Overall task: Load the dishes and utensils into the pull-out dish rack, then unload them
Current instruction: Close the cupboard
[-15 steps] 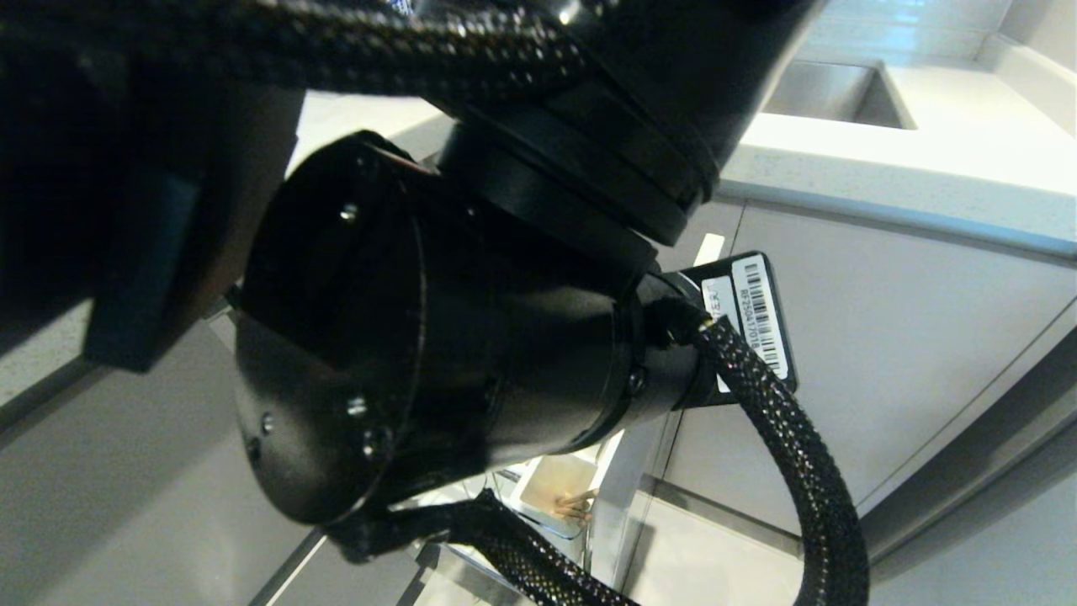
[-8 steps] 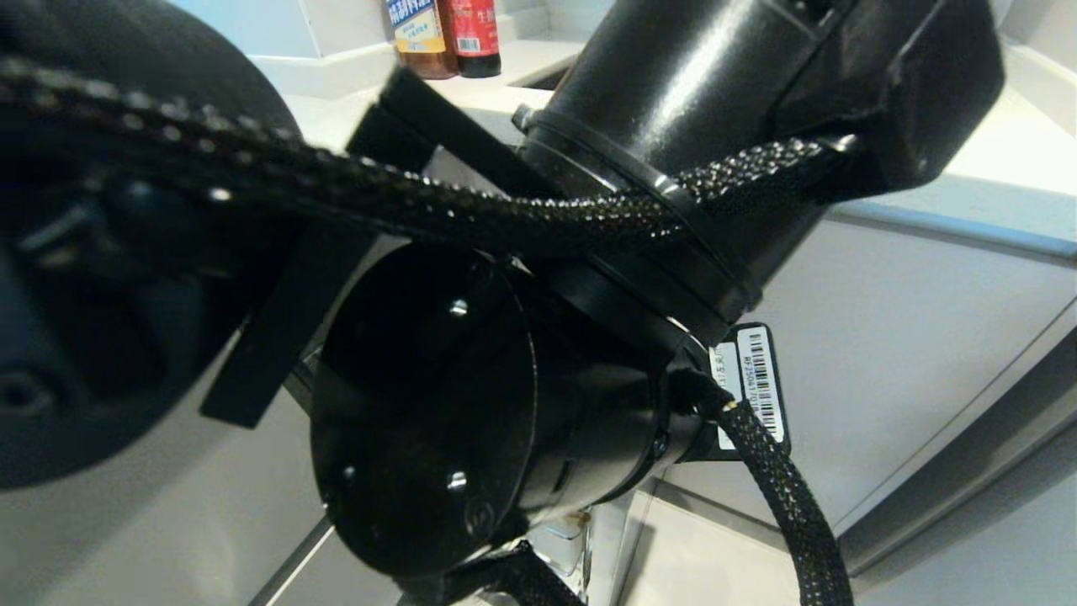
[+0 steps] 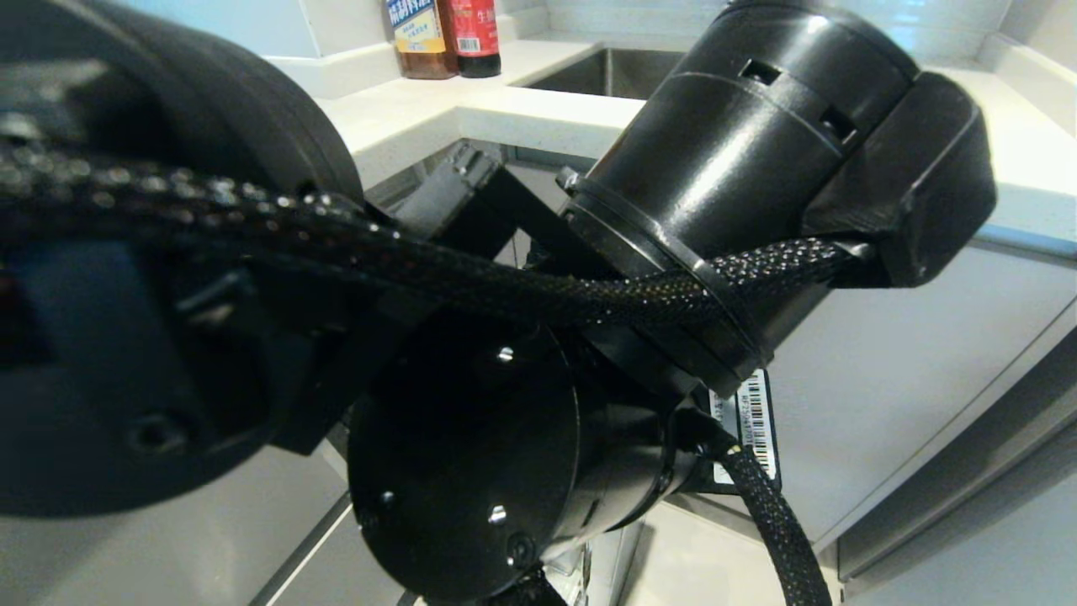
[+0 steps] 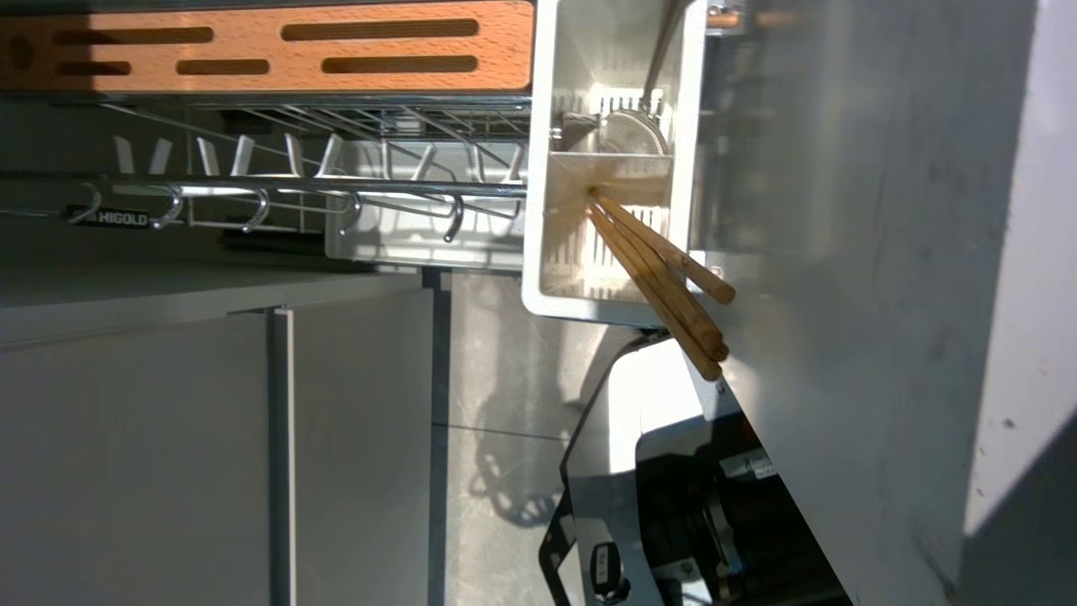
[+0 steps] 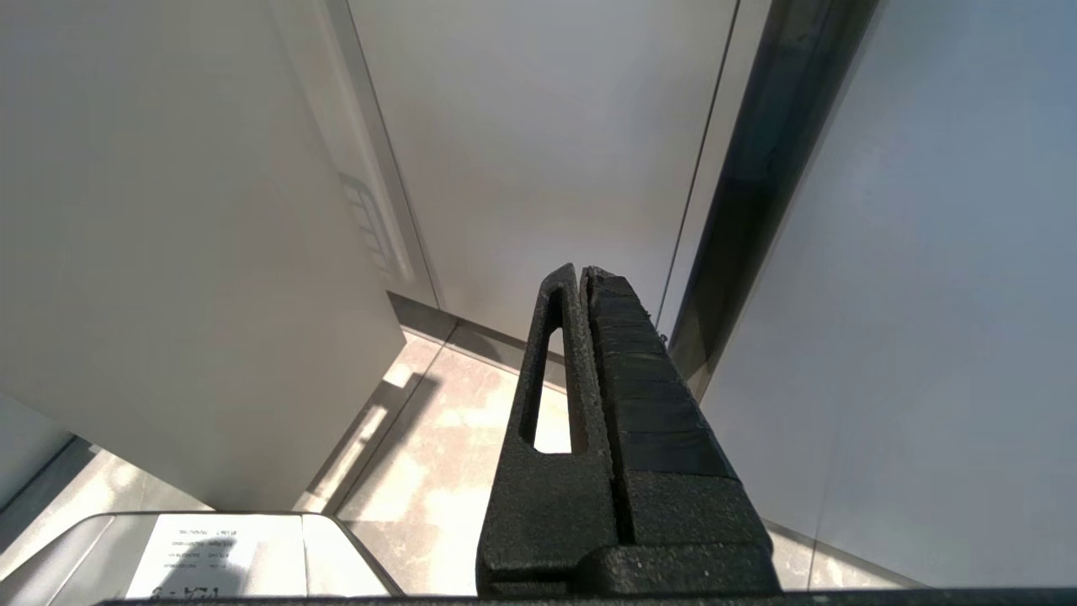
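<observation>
Dish rack (image 4: 278, 189) pulled out, pale cabinets (image 4: 210, 438), tiled floor (image 4: 496, 404)

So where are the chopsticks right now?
In the left wrist view, the chopsticks stand in a white utensil cup at the pull-out dish rack's end, leaning out over its rim beside the pale front panel.

1. A black robot arm (image 3: 471, 379) with braided cable (image 3: 522, 290) fills most of the frame.
2. Two bottles (image 3: 444, 35) stand on the white counter (image 3: 421, 109) beside a sink (image 3: 606, 74).
3. Pale cabinet doors (image 3: 909, 353) sit below.
</observation>
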